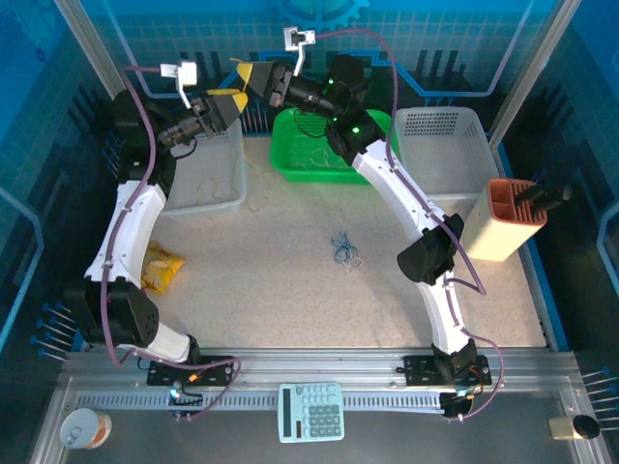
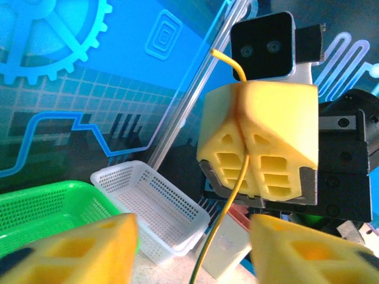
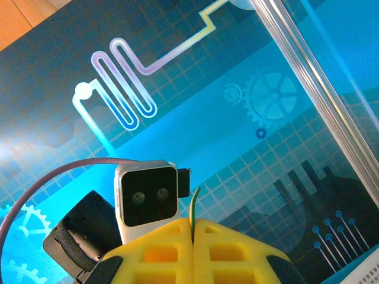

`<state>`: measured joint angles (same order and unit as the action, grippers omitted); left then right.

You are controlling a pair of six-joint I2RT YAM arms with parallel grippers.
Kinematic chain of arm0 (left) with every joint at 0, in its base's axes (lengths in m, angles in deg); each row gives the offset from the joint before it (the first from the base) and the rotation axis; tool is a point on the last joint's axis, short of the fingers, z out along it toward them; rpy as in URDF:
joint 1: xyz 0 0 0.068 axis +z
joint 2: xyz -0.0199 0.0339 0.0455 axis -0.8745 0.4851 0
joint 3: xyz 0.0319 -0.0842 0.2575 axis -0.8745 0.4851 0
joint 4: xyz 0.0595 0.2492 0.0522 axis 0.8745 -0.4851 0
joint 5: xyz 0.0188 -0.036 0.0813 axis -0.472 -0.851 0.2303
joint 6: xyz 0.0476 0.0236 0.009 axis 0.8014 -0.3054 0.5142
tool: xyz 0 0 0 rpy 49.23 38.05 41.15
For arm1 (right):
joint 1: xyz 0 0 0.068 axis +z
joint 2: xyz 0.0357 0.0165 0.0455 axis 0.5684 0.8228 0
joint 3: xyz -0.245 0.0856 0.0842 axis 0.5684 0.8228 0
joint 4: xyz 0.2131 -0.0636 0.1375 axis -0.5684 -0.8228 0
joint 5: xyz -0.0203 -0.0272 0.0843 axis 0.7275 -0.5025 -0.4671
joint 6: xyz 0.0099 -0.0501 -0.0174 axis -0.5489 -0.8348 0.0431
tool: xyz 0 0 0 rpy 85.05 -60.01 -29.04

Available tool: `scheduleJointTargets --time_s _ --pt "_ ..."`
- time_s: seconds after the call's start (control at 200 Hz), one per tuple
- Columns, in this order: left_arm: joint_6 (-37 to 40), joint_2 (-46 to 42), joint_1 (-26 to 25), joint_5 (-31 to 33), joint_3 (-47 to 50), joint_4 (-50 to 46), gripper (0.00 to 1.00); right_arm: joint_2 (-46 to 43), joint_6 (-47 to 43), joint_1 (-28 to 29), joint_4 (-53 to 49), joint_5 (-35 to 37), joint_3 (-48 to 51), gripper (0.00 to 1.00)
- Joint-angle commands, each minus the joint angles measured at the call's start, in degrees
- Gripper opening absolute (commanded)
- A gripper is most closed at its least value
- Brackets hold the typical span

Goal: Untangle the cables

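Two grippers were raised at the far side of the table, close together, over the gap between the grey basket (image 1: 208, 186) and the green basket (image 1: 308, 177).

Right gripper (image 3: 193, 251): yellow pads pressed together, pinching a thin yellow cable (image 2: 235, 177). A short end stuck out past the fingertips; the rest hung down from the pads.

Left gripper (image 2: 192, 251): fingers (image 2: 77, 248) apart, one on each side of the hanging cable. Neither finger was seen touching it.

Other cables: thin yellowish cords (image 1: 317, 158) lay loose inside the green basket. A small blue and whitish tangle (image 1: 344, 249) sat on the bare tabletop near the middle, well apart from both grippers.

Surroundings: the white basket (image 1: 440, 155) stood just right of the green one. A tan holder (image 1: 503, 227) stood near the right edge. A yellow packet (image 1: 161, 267) lay beside the left arm, and a calculator (image 1: 311, 411) lay on the near rail.
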<state>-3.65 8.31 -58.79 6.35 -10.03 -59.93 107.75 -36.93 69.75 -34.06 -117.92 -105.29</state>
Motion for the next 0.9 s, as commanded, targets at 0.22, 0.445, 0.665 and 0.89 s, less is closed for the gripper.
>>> scheduleJointTargets --time_s 0.22,0.445,0.665,0.89 --pt "0.1 0.8 -1.0 -0.4 -0.7 2.3 0.04 -3.3 1.4 0.7 1.9 -1.4 1.6 0.0" --pt "1.1 1.5 -1.0 7.0 -3.9 2.3 0.0 -5.9 1.0 -1.1 1.9 -1.2 3.6 0.56" --pt "4.5 3.3 0.1 16.7 -12.3 -0.4 0.0 -15.7 0.5 -5.5 4.9 0.4 17.4 0.78" --pt "10.0 5.5 2.6 25.7 -19.4 -4.8 0.0 -28.6 -1.3 -10.3 5.8 1.2 38.6 0.81"
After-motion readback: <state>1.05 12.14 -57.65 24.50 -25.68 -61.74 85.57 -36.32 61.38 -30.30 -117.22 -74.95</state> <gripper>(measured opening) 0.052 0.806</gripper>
